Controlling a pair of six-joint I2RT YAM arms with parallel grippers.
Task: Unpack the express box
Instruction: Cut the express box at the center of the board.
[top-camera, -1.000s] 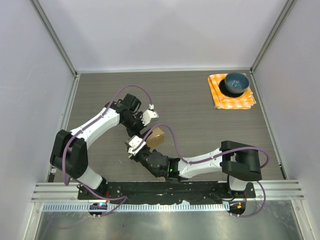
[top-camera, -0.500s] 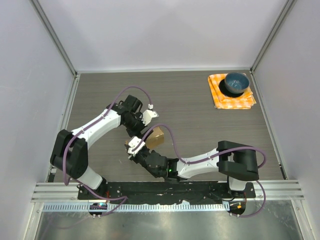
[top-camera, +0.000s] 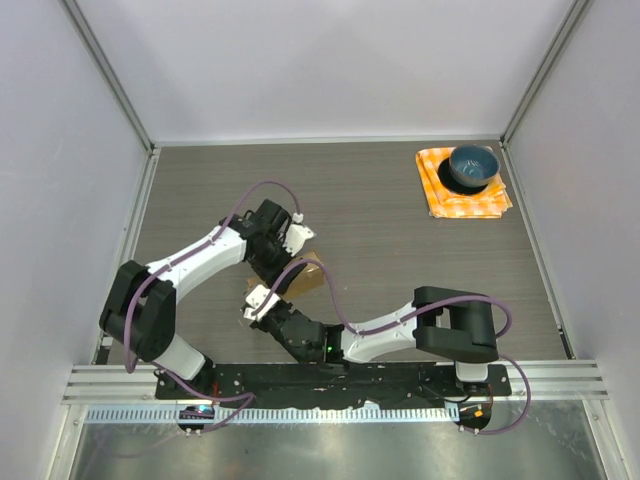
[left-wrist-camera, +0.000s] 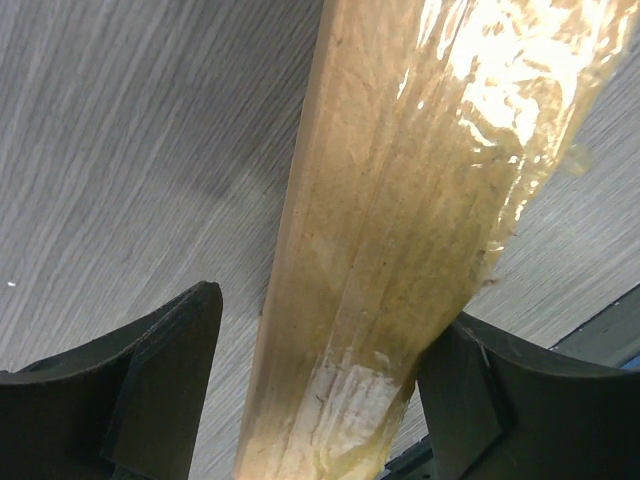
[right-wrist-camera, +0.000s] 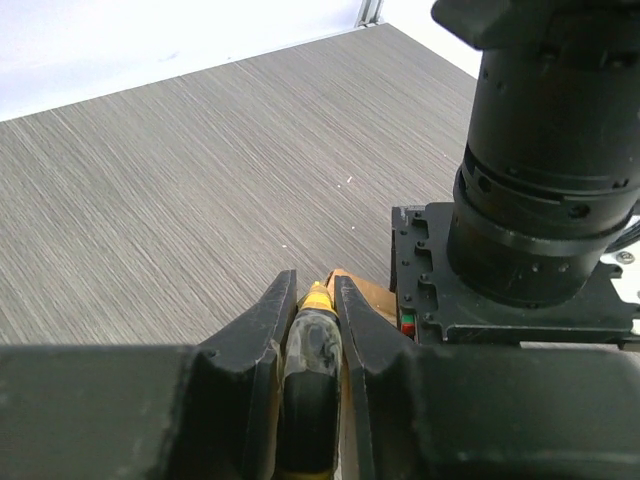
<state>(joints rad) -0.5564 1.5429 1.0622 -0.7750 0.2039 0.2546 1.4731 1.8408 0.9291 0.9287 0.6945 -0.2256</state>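
Note:
The express box (top-camera: 310, 277), a small brown carton, lies on the table between the two arms. In the left wrist view its taped edge (left-wrist-camera: 400, 250) runs between the fingers of my left gripper (left-wrist-camera: 325, 330). The right finger touches it and a gap shows at the left finger, so the jaws stand open around it. From above, the left gripper (top-camera: 293, 243) sits over the box's far side. My right gripper (right-wrist-camera: 313, 285) is shut on a black tool with a yellow tip (right-wrist-camera: 316, 345), next to the box's near corner (right-wrist-camera: 365, 297). From above, the right gripper (top-camera: 258, 300) is at the box's near left.
A blue bowl (top-camera: 472, 166) stands on an orange checked cloth (top-camera: 440, 200) at the far right corner. The left arm's black wrist (right-wrist-camera: 540, 200) fills the right side of the right wrist view. Grey walls enclose the table on three sides.
My left gripper has come down and nearer, onto the box, with its jaws narrowing. The right arm has shifted slightly left, still holding the tool.

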